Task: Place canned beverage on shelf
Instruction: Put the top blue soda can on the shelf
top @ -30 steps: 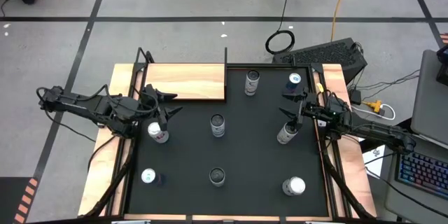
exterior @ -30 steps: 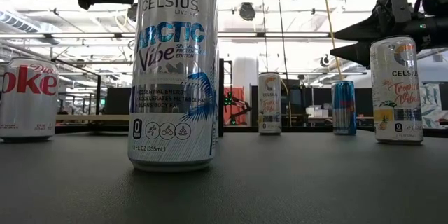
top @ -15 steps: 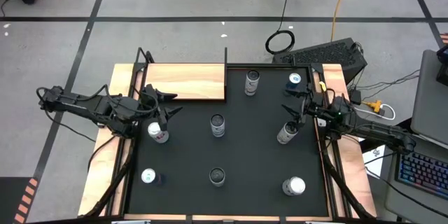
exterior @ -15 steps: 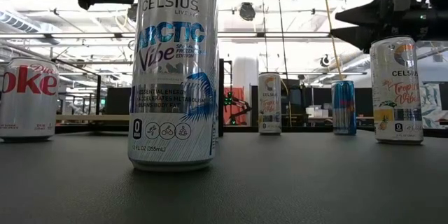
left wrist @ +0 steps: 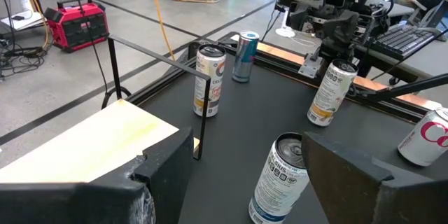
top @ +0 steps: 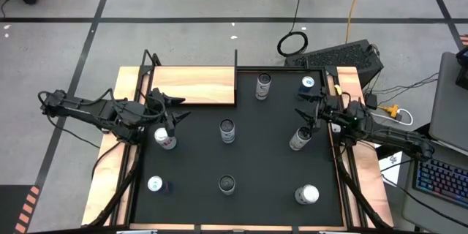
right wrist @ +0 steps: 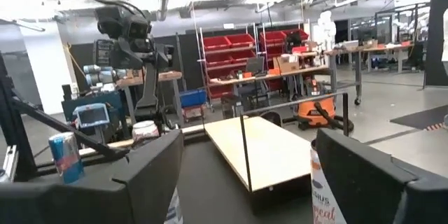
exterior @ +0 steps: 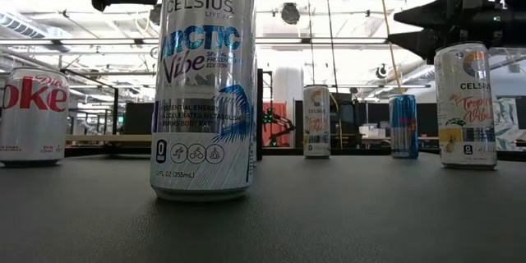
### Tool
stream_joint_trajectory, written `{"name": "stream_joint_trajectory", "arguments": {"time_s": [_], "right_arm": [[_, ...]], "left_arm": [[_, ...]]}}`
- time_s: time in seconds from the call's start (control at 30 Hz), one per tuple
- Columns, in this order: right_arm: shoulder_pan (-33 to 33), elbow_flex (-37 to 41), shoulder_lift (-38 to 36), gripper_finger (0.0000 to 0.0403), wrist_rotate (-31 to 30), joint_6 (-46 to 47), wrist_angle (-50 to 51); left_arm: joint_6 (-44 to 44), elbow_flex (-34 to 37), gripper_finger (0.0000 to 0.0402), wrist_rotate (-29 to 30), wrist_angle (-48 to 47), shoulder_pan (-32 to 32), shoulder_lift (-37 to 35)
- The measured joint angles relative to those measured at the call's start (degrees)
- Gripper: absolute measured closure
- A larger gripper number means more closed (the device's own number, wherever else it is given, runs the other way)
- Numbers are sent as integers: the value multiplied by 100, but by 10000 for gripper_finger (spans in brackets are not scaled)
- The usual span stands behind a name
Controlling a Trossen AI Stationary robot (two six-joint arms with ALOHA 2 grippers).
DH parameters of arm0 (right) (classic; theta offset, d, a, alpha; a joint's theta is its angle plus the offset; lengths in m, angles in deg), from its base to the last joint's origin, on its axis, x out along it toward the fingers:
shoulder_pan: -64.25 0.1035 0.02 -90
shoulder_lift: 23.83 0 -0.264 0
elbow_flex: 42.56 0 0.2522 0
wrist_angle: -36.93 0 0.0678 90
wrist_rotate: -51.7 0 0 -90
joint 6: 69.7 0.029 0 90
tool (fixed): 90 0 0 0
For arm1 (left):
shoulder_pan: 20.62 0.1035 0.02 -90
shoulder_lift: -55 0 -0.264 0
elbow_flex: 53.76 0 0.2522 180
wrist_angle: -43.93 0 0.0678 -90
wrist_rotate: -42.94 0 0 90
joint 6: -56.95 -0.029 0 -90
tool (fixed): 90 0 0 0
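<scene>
Arctic Vibe can, low view: top cut off by the upper edge. 
Diet Coke can: left side cropped. 
Right tool: only partly in frame at the right edge. 
Shelf: partly hidden behind cans. 
Can tops, high view: labels too small to read.

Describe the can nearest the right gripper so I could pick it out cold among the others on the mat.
Start at the black mat and go to its right edge, where the right gripper hovers open. The can stands just below it, midway down that side. In the low view it reads Celsius Tropical Vibe, white and orange, unlike the blue can behind it.
</scene>
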Motion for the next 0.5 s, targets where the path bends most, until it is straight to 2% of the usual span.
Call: {"name": "stream_joint_trajectory", "arguments": {"time_s": [0.3,0.5], "right_arm": [[0,0,0,93,3,-183,-1117],[-1,0,0,93,-198,-929,-2237]], "left_arm": [[1,0,134,0,-1,-1,0],[-1,0,134,0,0,1,-2]]}}
